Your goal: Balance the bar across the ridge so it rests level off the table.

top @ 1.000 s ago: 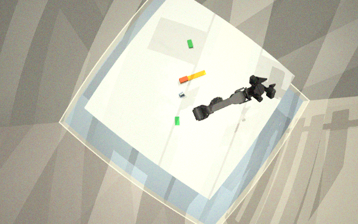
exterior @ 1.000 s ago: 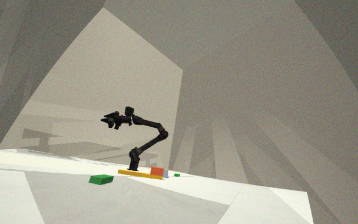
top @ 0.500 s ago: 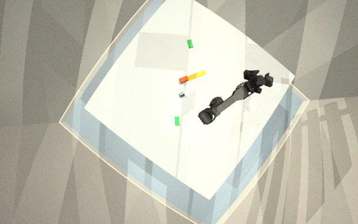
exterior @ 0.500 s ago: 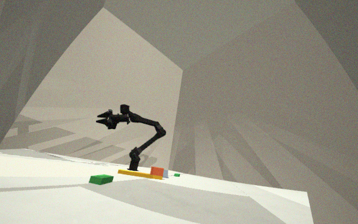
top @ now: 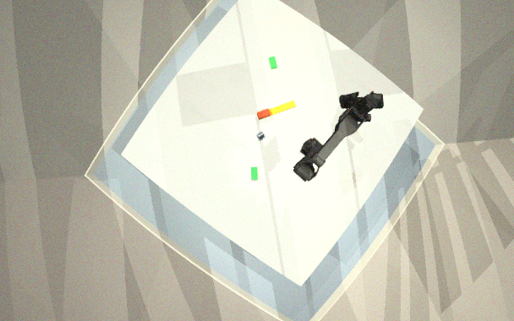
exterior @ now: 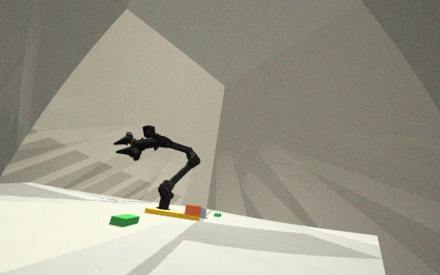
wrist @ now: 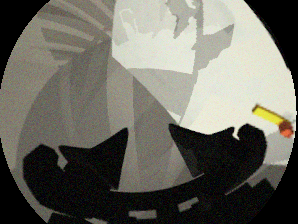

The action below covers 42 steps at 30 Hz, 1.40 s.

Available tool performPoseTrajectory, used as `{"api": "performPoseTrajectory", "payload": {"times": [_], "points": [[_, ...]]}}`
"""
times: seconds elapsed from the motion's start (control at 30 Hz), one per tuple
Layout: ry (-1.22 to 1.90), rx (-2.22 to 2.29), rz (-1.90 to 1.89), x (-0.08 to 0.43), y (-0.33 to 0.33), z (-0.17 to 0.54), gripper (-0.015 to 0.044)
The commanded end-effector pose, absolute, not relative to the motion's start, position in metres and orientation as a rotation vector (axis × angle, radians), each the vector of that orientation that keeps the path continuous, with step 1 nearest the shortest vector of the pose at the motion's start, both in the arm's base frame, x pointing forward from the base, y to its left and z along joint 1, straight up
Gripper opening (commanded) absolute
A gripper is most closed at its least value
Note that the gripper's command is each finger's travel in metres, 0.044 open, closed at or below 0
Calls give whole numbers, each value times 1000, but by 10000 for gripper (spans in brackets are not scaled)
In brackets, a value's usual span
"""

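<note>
The yellow bar (top: 284, 107) (exterior: 168, 213) (wrist: 268, 115) lies flat on the table. A red block (top: 264, 114) (exterior: 193, 210) (wrist: 285, 129) sits on one end of it. A small blue-grey piece (top: 260, 136) (exterior: 203, 213), which looks like the ridge, stands apart from the bar, near its red end; its shape is too small to tell. My gripper (top: 365, 94) (exterior: 115, 147) (wrist: 148, 128) is open with nothing between its fingers. It is high above the table, well to the side of the bar's yellow end in the top view.
One green block (top: 273, 62) (exterior: 124, 220) lies on the table beyond the bar. Another green block (top: 254, 173) (exterior: 217, 215) lies on the opposite side, past the blue-grey piece. The arm's base stands to the right of that piece in the top view.
</note>
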<state>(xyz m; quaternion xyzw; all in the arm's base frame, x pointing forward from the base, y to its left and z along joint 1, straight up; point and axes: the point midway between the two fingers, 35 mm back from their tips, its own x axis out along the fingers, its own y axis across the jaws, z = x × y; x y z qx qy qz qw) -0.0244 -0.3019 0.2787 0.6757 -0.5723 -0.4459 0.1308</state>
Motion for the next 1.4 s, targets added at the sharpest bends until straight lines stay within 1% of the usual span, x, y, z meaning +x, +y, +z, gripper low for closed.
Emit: {"api": "performPoseTrajectory", "payload": {"times": [0.0, 0.7, 1.37], "points": [[-1558, 2008, -1328, -6, -305, 274, 315], [-991, 2171, -1461, 88, -296, 240, 315], [-412, 2181, -1557, 168, -255, 209, 315]]}}
